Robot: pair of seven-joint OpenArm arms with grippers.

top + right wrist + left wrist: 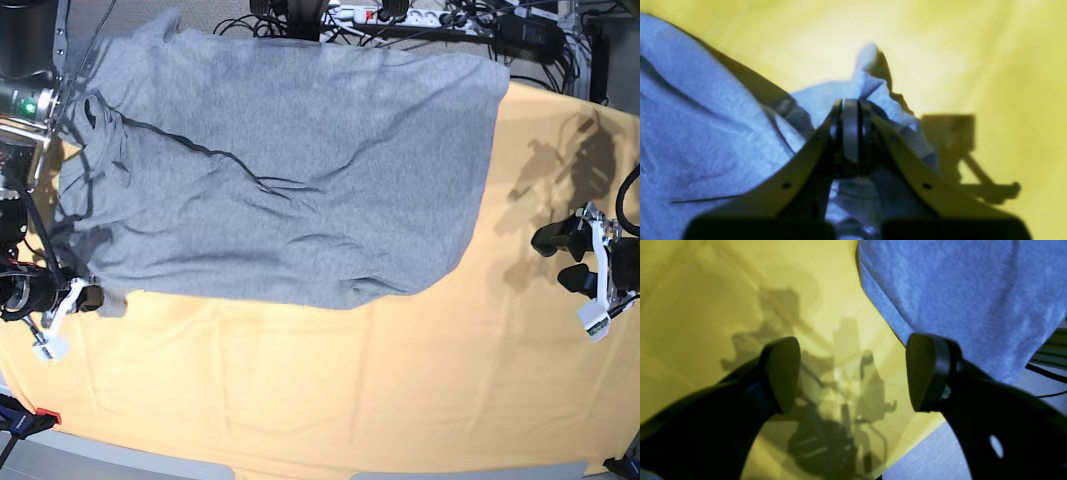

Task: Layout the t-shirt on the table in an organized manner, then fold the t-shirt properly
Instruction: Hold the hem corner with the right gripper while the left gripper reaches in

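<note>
The grey t-shirt point(290, 170) lies spread over the far half of the yellow-orange table point(350, 400), with its upper edge hanging past the far edge. At the left of the base view my right gripper point(90, 297) is shut on the shirt's near-left corner. The right wrist view shows its fingers point(850, 113) pinching a raised fold of t-shirt point(706, 133) above the table point(973, 50). My left gripper point(560, 258) stands open over bare cloth to the right of the shirt. In its wrist view the left gripper point(853, 373) holds nothing, and the t-shirt point(957, 290) lies beyond the right fingertip.
Cables and a power strip point(400, 15) lie past the far edge. An arm mount point(30, 60) stands at the far left corner, and a red-tipped clamp point(30, 420) sits at the near left corner. Grey floor point(933, 453) shows beyond the table's edge.
</note>
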